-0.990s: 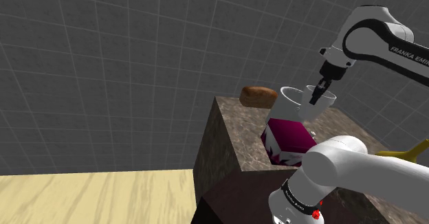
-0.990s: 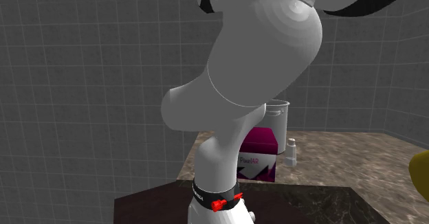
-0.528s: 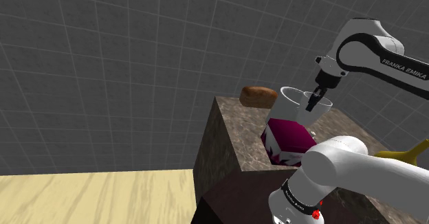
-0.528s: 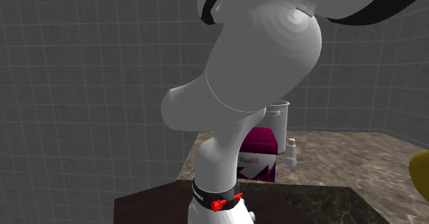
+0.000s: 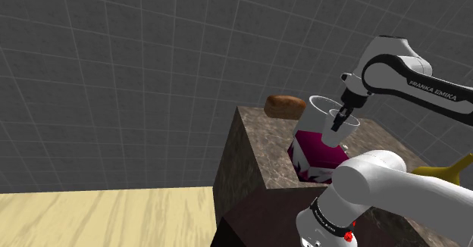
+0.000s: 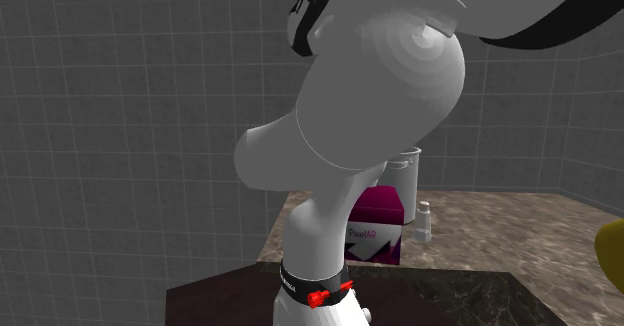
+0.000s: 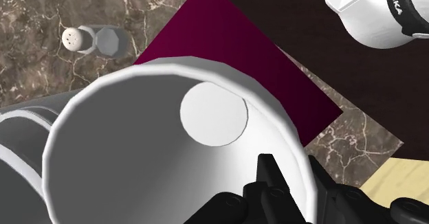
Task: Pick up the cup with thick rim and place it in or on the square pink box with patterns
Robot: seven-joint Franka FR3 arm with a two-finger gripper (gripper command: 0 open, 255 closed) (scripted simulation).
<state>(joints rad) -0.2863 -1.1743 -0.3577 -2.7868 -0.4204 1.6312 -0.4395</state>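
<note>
White thick-rimmed cup (image 7: 137, 161) gripped by its rim over the magenta box (image 7: 261, 71).

The jaws are clenched on the cup's wall, one finger (image 7: 273, 181) inside and the other outside. In the shoulder view the cup (image 5: 345, 133) hangs directly above the box (image 5: 317, 154) on the marble surface (image 5: 269, 136). A second white vessel (image 5: 315, 110) stands at ten o'clock of it, and a brown loaf (image 5: 285, 105) lies farther that way.

Dim, even light; soft shadows; no glare; nothing blurred
</note>
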